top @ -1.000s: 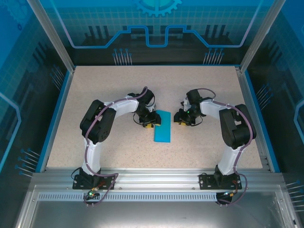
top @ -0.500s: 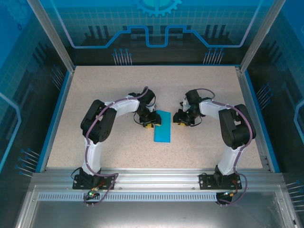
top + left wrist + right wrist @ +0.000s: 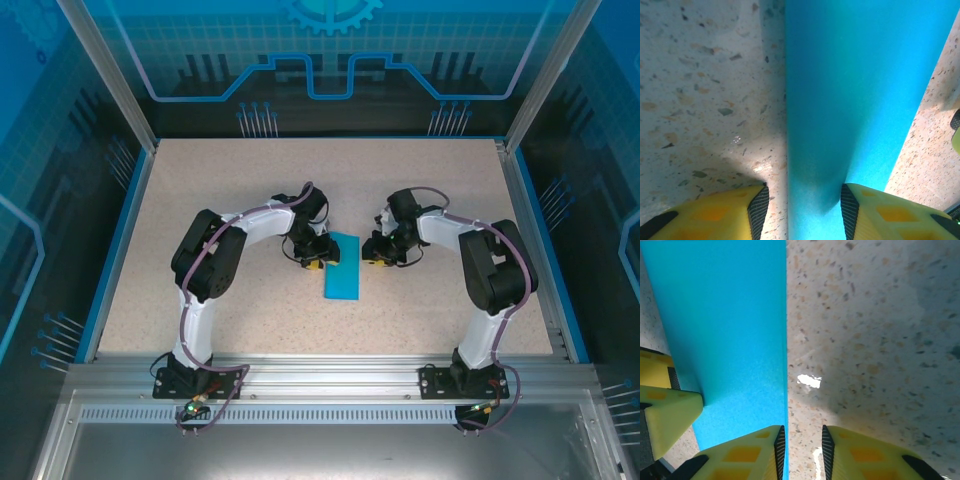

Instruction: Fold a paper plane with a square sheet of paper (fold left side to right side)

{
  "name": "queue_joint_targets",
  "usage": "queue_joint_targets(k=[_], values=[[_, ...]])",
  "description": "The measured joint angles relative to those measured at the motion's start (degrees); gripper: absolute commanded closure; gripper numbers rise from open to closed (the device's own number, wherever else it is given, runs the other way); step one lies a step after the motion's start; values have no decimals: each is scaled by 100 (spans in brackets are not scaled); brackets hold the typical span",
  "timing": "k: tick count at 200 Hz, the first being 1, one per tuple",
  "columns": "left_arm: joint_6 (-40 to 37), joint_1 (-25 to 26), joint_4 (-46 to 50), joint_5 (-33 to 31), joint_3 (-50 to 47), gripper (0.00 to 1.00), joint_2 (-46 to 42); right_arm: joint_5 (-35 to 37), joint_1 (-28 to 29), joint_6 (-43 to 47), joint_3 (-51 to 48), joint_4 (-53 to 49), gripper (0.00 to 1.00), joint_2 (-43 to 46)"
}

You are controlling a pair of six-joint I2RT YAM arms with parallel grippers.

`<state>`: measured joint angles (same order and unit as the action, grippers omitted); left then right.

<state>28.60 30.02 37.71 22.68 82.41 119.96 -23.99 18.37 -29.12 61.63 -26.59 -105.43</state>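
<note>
The square sheet of paper (image 3: 342,266), bright cyan-blue, lies flat on the table as a narrow upright rectangle. A paper plane is out of view. My left gripper (image 3: 318,258) is at the sheet's upper left edge. In the left wrist view this gripper (image 3: 805,210) stands open astride that edge of the paper (image 3: 855,90), one finger over the table and one over the paper. My right gripper (image 3: 372,253) is at the upper right edge. There the gripper (image 3: 803,452) keeps a narrow gap, with the paper (image 3: 725,325) edge along its left pad and bare table in the gap.
The speckled beige tabletop (image 3: 250,190) is walled by a blue rim and clear panels. Both arms bend inward over the middle. The left gripper's yellow finger (image 3: 665,415) shows at the left of the right wrist view, resting on the paper.
The right gripper's jaws have narrowed and it has edged slightly left toward the paper. The left arm and the paper have not moved.
</note>
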Motion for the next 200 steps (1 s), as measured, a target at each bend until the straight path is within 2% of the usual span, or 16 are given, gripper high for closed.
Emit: queue_joint_targets(k=[68, 200], values=[[2, 13, 2, -39, 2, 52, 0, -426, 269, -179, 105, 173, 83, -9], [0, 15, 11, -48, 7, 51, 0, -295, 376, -146, 278, 17, 83, -505]])
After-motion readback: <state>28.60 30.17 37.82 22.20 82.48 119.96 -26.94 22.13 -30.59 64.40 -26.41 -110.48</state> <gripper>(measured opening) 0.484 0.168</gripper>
